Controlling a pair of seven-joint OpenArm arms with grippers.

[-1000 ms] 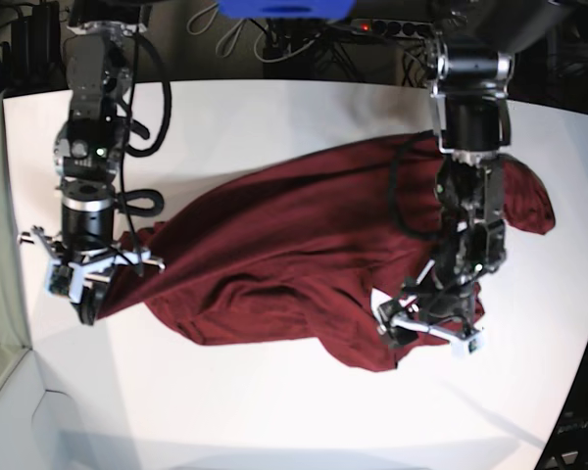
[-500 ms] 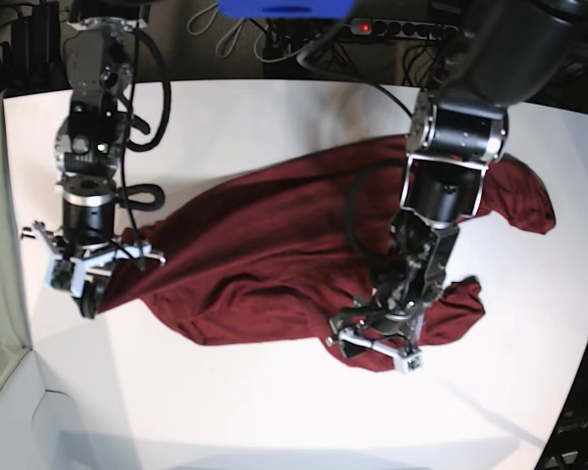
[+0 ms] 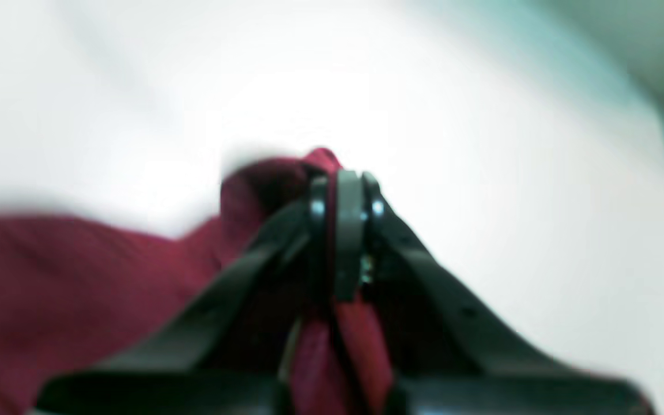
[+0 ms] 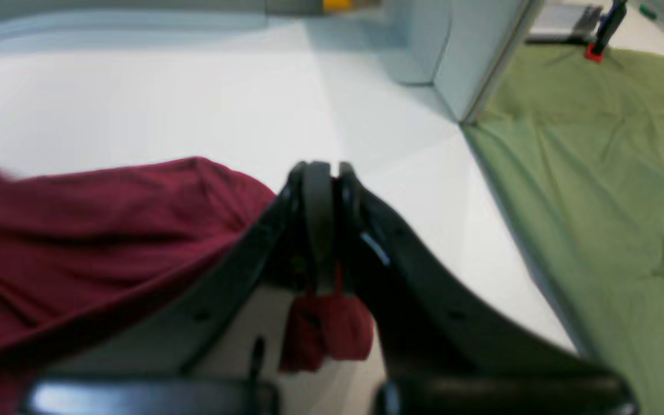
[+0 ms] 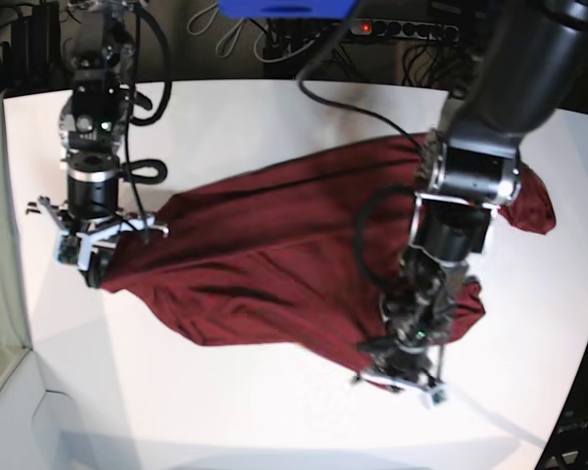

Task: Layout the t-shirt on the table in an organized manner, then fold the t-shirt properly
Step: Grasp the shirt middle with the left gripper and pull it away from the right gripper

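The maroon t-shirt [image 5: 274, 255] lies crumpled and stretched across the white table [image 5: 274, 127], running from the right arm's side to the left arm's. My right gripper [image 5: 86, 262] is at the shirt's left end, shut on a pinch of its fabric [image 4: 326, 328]; the jaws [image 4: 323, 173] meet tightly above the cloth. My left gripper [image 5: 400, 375] is at the shirt's front right edge, near the table's front. In the blurred left wrist view its jaws [image 3: 340, 184] are shut on a fold of the t-shirt [image 3: 78, 276].
A green cloth [image 4: 597, 173] covers the floor beyond the table's edge on the right gripper's side. A power strip [image 5: 402, 29], cables and a blue object [image 5: 284, 8] sit behind the table's far edge. Bare white tabletop [image 5: 225, 401] lies in front of the shirt.
My left gripper has shut on the shirt's front edge and shifted toward the table's front. My right gripper has moved slightly back with its corner, pulling the shirt tauter.
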